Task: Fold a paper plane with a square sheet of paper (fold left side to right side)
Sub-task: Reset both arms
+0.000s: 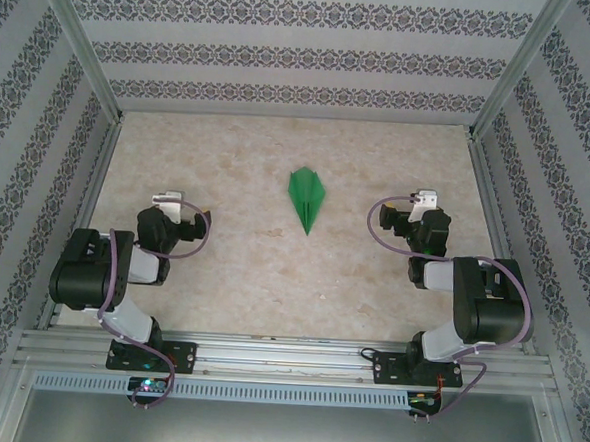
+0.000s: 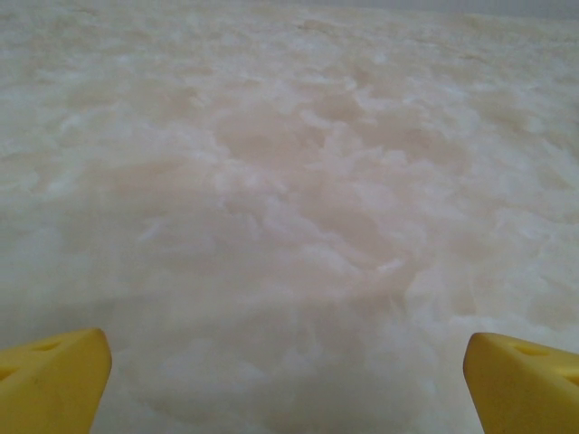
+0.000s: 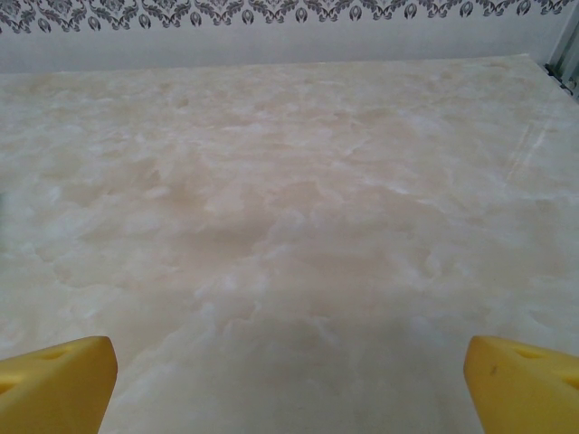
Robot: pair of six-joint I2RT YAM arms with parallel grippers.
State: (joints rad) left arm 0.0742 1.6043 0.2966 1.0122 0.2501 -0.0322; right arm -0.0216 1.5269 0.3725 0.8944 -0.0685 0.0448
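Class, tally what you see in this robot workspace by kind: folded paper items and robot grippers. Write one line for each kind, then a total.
Paper planes: 1, the green paper plane
Grippers: 2, the left gripper and the right gripper, both open and holding nothing
Total: 3

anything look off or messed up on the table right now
Nothing stands out. The green paper plane lies on the table, a neat pointed dart with no visible tears. The left end effector and right end effector are open, clear of it.
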